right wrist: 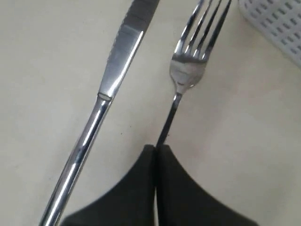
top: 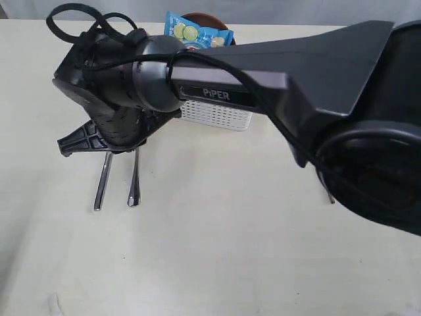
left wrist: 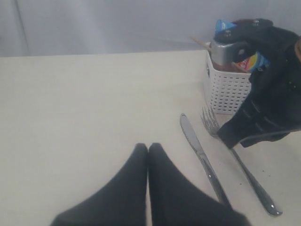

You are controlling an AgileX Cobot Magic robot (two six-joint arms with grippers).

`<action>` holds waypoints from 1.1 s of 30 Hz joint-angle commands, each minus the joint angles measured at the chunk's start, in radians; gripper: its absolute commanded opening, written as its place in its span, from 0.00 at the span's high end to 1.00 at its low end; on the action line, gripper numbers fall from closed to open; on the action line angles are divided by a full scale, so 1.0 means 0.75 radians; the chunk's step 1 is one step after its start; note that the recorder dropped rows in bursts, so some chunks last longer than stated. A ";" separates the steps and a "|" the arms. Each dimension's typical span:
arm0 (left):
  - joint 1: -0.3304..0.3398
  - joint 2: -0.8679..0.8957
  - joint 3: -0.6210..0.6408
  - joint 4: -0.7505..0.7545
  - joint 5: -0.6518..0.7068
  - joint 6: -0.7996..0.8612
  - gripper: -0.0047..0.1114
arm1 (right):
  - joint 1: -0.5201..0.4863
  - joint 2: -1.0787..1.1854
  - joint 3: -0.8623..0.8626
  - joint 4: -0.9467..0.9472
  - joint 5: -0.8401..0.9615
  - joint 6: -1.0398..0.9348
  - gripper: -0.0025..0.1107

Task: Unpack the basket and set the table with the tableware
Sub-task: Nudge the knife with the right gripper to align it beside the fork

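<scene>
Starting at the right gripper (right wrist: 156, 149), I see its two black fingers (right wrist: 131, 193) pressed flat together with no gap and nothing clamped between them. Their tips sit right over the thin neck of the fork (right wrist: 188, 70); whether they touch it I cannot tell. The fork lies flat on the table (right wrist: 56, 56) with its tines toward the basket (right wrist: 277, 23). The knife (right wrist: 117, 66) lies just beside it, roughly parallel, on the side away from the basket, and the two do not touch.

My left gripper (left wrist: 148, 147) is likewise closed tight and empty, over bare tabletop near the knife's handle end.

On the exterior view the right arm (top: 296, 66) reaches across to the left side and hides much of the basket; only the handles of the knife and fork show beneath it. The white lattice basket stands on the table just beyond the fork's tines. It holds a blue snack bag (top: 194, 29) and a brown plate (top: 210, 18), and a thin wooden chopstick (left wrist: 197, 41) pokes out over its rim.
</scene>
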 commanded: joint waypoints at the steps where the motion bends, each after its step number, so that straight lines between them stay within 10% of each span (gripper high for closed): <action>1: -0.007 -0.003 0.004 0.011 -0.014 -0.006 0.96 | -0.064 -0.001 -0.001 0.125 -0.004 -0.039 0.98; 13: -0.007 -0.003 0.004 0.011 -0.014 -0.006 0.96 | -0.116 -0.001 -0.001 0.269 -0.109 -0.116 0.68; 29: -0.007 -0.003 0.004 0.011 -0.014 -0.006 0.96 | -0.119 0.125 -0.004 0.234 -0.158 -0.100 0.73; 33: -0.007 -0.003 0.004 0.011 -0.014 -0.006 0.96 | -0.119 0.138 -0.004 0.259 -0.129 -0.100 0.93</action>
